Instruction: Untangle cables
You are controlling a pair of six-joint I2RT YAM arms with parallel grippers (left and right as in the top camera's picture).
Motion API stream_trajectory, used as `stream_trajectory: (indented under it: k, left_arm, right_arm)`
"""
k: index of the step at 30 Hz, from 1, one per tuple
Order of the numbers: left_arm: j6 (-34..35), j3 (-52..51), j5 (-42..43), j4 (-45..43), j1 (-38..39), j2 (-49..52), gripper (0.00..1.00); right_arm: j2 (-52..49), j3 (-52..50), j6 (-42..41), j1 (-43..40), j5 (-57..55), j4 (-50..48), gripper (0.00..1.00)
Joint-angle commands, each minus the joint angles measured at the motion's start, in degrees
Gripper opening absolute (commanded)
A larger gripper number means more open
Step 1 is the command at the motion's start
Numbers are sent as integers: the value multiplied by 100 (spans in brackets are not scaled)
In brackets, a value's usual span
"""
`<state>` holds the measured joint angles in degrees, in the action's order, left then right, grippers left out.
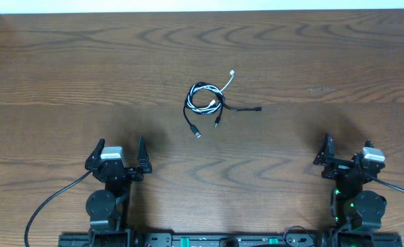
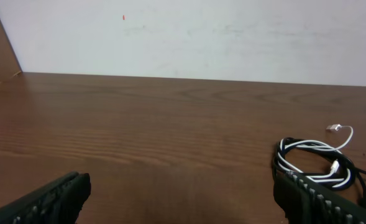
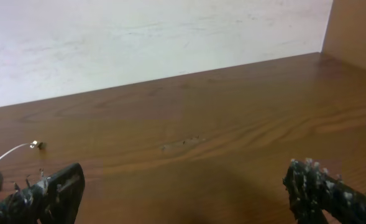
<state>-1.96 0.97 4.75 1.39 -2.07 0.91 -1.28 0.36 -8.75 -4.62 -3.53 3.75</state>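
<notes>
Brown wood-grain table (image 1: 64, 62), white wall (image 2: 201, 31) behind. Cables (image 1: 207, 101) tangled at upper centre. Left gripper (image 1: 119, 149) and right gripper (image 1: 347, 149): jaws apart.

The thin black and white cables (image 1: 207, 103) lie in one small heap on the brown wooden table (image 1: 64, 68). Bare wood runs from the heap to the black left gripper (image 1: 120, 147) and the black right gripper (image 1: 346, 151).
</notes>
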Motion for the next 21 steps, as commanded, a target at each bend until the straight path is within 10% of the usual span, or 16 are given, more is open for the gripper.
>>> stream_trajectory:
  k: [1,21]
  left_arm:
    - [-81,-72,55,225,28,9,99]
    - [330,911,909,-448,22,42,99]
  right_arm:
    - [-13,-4,-39,33,-216,-9,99]
    - [-15,435,411,33,1786,-535,99]
